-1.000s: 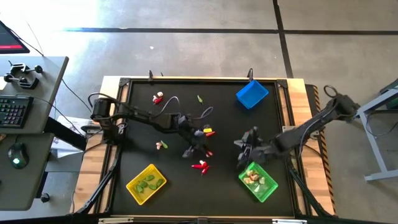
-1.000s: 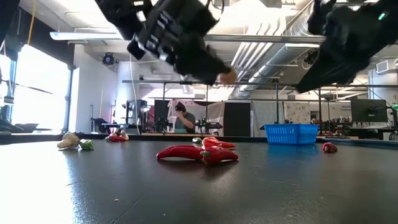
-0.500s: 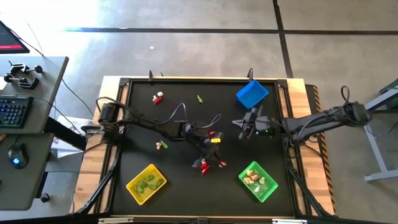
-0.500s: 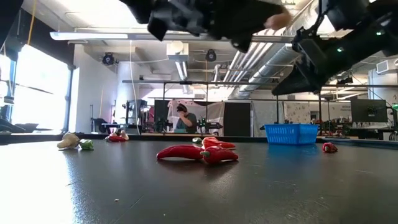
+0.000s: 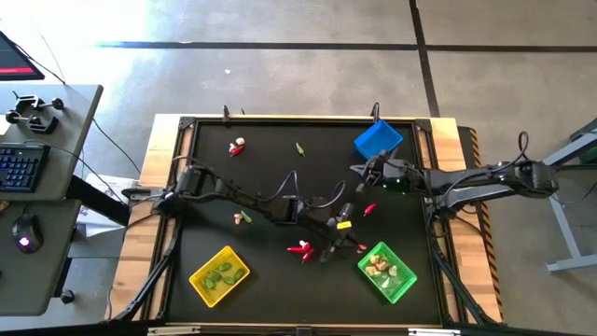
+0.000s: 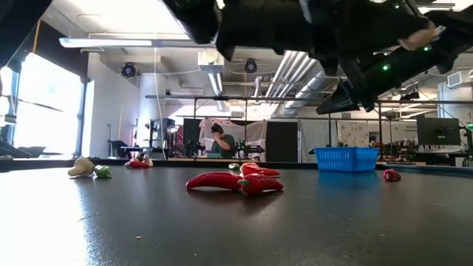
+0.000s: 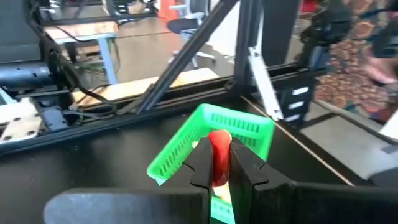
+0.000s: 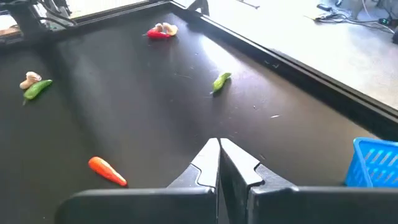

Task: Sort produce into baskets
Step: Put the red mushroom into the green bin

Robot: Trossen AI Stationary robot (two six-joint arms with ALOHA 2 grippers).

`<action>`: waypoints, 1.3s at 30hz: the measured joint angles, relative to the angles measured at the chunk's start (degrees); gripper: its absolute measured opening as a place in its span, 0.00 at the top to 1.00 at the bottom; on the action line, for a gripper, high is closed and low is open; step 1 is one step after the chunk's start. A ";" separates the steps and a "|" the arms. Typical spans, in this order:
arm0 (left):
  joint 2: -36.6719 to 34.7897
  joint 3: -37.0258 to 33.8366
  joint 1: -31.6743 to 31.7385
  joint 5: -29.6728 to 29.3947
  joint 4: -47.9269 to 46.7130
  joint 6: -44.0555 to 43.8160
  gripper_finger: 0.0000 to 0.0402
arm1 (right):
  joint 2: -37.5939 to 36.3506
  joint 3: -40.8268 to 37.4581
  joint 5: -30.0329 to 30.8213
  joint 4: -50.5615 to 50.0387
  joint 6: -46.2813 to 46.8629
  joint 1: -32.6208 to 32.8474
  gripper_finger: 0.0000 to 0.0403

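My left gripper (image 7: pixel 216 148) (image 5: pixel 357 245) hangs just left of the green basket (image 7: pixel 214 134) (image 5: pixel 387 271), shut on a small red chili-like piece (image 7: pixel 217 155). Whitish bulbs lie in the green basket. My right gripper (image 8: pixel 219 144) (image 5: pixel 360 174) is shut and empty above the table, near the blue basket (image 5: pixel 378 142). The yellow basket (image 5: pixel 219 274) holds green pods. Loose produce lies flat on the table: red chilies (image 5: pixel 300 248) (image 6: pixel 235 180), a red piece (image 5: pixel 370 209), a bulb with a pod (image 5: pixel 242 217), a green pod (image 5: pixel 299 147), a red and whitish pair (image 5: pixel 237 147). My left gripper pinches the red piece between its two fingers, which come at it nearly level from the table's left. The piece's rounded end (image 7: pixel 217 137) sticks out past the fingertips. It is lifted clear of the table, short of the green basket's wall.
The black table top is framed by a raised rail (image 5: pixel 280 119). The baskets stand at the near left, near right and far right. The left arm reaches above the middle of the table, and the right arm stays on the right side. Beyond the table there is a desk with a keyboard (image 5: pixel 20 168).
My left gripper has travelled toward the table's right edge, from the middle to just beside the green basket, still shut on the red piece. My right gripper has drawn back from above the green basket toward the far edge, near the blue basket, staying shut.
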 joint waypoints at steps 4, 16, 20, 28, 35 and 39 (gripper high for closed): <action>3.13 3.87 -0.92 -2.36 -0.01 -0.04 0.98 | 0.00 0.00 -2.76 1.74 -1.19 -1.96 1.00; 10.75 13.31 -3.14 -6.03 -4.94 0.89 0.98 | 0.12 0.00 -4.28 2.72 -5.22 -5.58 1.00; 12.21 15.16 -3.15 -6.02 -7.41 1.00 0.98 | 0.24 0.02 -4.28 3.05 -5.27 -6.47 1.00; 15.88 21.74 -3.61 -3.49 -14.36 3.02 0.98 | 0.50 0.02 -4.28 3.01 -5.27 -7.05 1.00; 17.02 24.44 -4.25 -3.11 -17.59 4.54 0.96 | 0.55 0.02 -4.28 3.05 -5.27 -7.05 1.00; 17.11 24.44 -4.11 -3.15 -17.99 4.54 0.87 | 0.55 0.02 -4.37 3.01 -5.27 -7.05 1.00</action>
